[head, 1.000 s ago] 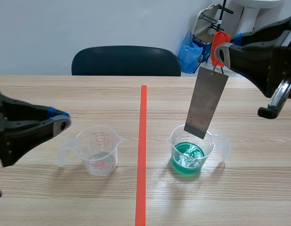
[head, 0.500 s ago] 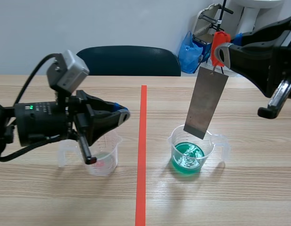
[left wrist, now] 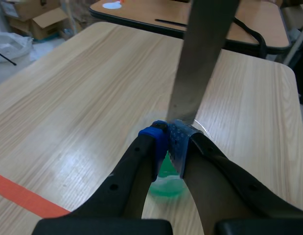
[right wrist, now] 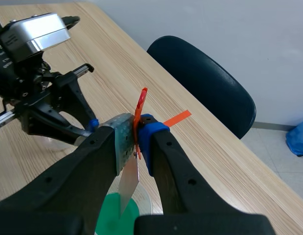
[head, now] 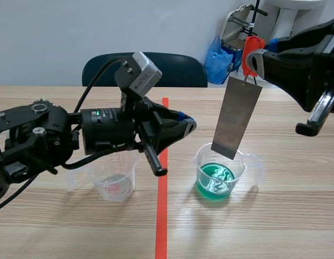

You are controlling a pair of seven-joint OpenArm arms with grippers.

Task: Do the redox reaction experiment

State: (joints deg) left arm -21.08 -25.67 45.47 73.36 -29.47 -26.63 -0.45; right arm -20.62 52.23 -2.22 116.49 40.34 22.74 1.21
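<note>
Pinching the orange-red clip (head: 252, 49), the right gripper (right wrist: 135, 137) suspends the metal plate (head: 237, 116) over the beaker of green liquid (head: 216, 177), with the plate's lower edge at rim level. The left gripper (left wrist: 167, 136) — pads pressed together, holding nothing — sits just beside the plate's lower end. The second beaker (head: 115, 183) stands well apart, at the left.

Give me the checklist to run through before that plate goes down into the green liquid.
1. Grip: right tool shut on the orange clip: ok.
2. Hang: metal plate hangs freely from the clip: ok.
3. Aim: plate's lower edge over the green beaker: ok.
4. Beaker upright on the table: ok.
5. Path: left tool, shut, clear of the plate: cannot tell; its tips are close to the lower edge.
</note>
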